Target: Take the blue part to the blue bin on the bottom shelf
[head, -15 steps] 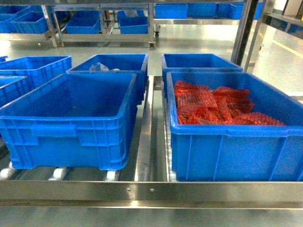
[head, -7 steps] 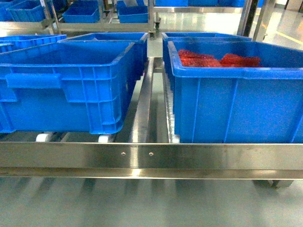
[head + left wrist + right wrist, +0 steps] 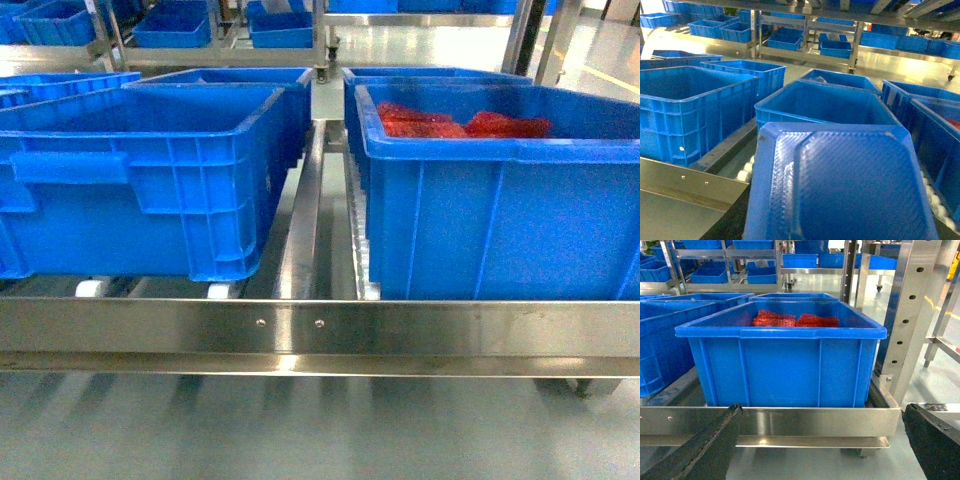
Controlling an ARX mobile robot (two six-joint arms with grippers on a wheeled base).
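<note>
Blue part fills left wrist view, hiding its pincer.

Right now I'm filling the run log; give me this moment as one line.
left gripper: carrying blue part | right gripper: open, empty | bottom shelf: ahead | red-filled bin: right | placement: pending

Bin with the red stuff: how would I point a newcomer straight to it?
Find the steel shelf with the screwed front rail. Right of its centre divider, take the front blue bin, hard against that rail. It alone shows red mesh-like parts above its rim; the front bin left of the divider shows none.
</note>
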